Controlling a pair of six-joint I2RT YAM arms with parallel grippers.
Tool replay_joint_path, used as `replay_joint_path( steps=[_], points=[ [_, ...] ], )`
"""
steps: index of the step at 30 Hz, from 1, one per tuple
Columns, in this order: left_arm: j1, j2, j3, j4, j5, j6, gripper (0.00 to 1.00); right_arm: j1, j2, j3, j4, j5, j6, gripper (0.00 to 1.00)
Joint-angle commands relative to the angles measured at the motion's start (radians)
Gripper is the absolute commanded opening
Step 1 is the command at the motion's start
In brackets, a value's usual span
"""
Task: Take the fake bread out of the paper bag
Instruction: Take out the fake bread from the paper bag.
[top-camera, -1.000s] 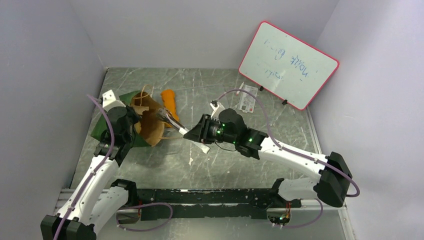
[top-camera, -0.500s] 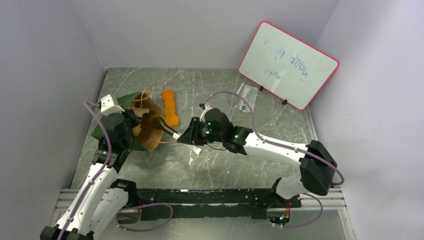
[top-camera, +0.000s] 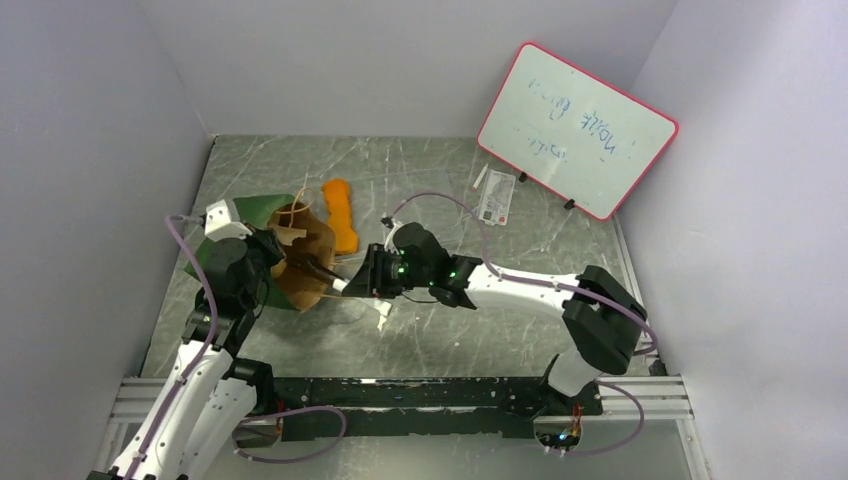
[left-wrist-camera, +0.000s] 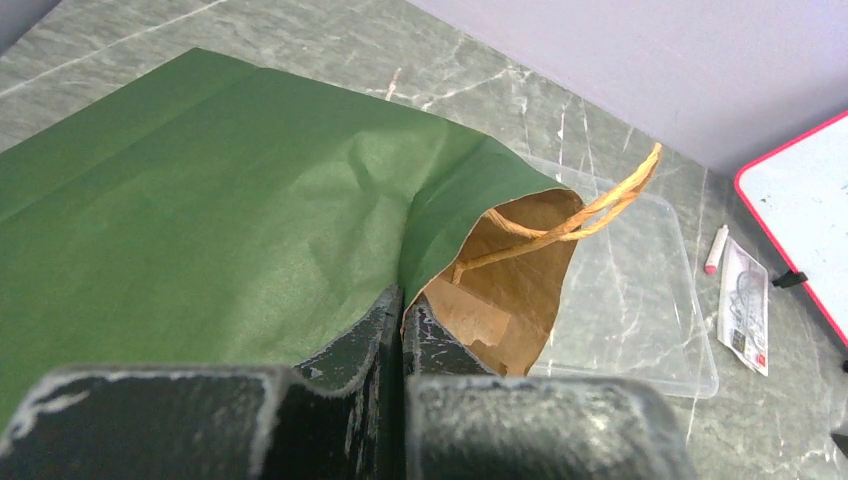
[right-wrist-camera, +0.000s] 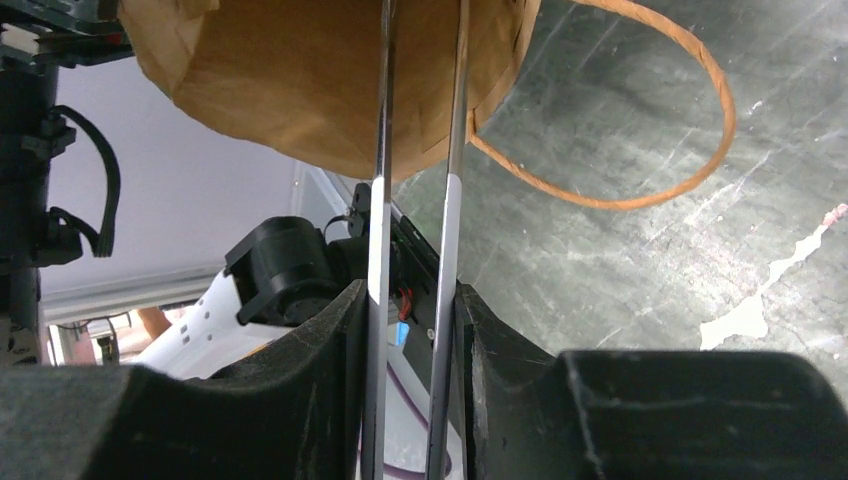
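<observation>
1. Right gripper (right-wrist-camera: 412, 300): clenched on a pair of thin metal tongs (right-wrist-camera: 447, 230). The tong arms pass into the mouth of the paper bag (left-wrist-camera: 230, 220). Their tips are hidden inside, so you cannot tell whether they hold anything.

2. Left gripper (left-wrist-camera: 402, 320): clamped on the bag's rim, pinching the green paper at the mouth and presenting the opening toward the right arm. The bag lies tipped over at the left of the table (top-camera: 450, 330).

3. Progress: one orange loaf of the fake bread (top-camera: 342, 215) lies out on the table, just beside the bag. Treat the task as partly done. No view shows the bag's contents, so assume pieces remain and check the interior before you stop.
</observation>
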Motion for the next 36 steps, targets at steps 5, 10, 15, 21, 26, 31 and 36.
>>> replay_joint_path(
  steps=[5, 10, 15, 21, 26, 31, 36],
  points=[
    [0.0, 0.0, -0.002, -0.029, 0.041, -0.013, 0.07, -0.004, 0.049, 0.03, 0.128, -0.09, 0.02, 0.39],
    [0.0, -0.008, -0.002, -0.038, 0.047, -0.01, 0.07, -0.022, 0.055, 0.016, 0.189, -0.129, 0.056, 0.41],
    [0.0, -0.015, -0.008, -0.045, 0.054, -0.015, 0.07, -0.025, 0.086, 0.031, 0.202, -0.144, 0.075, 0.41],
    [0.0, -0.019, -0.004, -0.041, 0.056, -0.014, 0.07, -0.025, 0.079, 0.031, 0.16, -0.127, 0.069, 0.42],
    [0.0, -0.026, -0.01, -0.032, 0.06, -0.016, 0.07, -0.025, 0.08, 0.03, 0.155, -0.124, 0.07, 0.42],
    [0.001, -0.024, -0.01, -0.033, 0.065, -0.017, 0.07, -0.024, 0.11, 0.061, 0.151, -0.132, 0.074, 0.43],
    [0.0, -0.025, -0.015, -0.024, 0.077, -0.019, 0.07, -0.024, 0.119, 0.065, 0.154, -0.137, 0.075, 0.45]
  ],
)
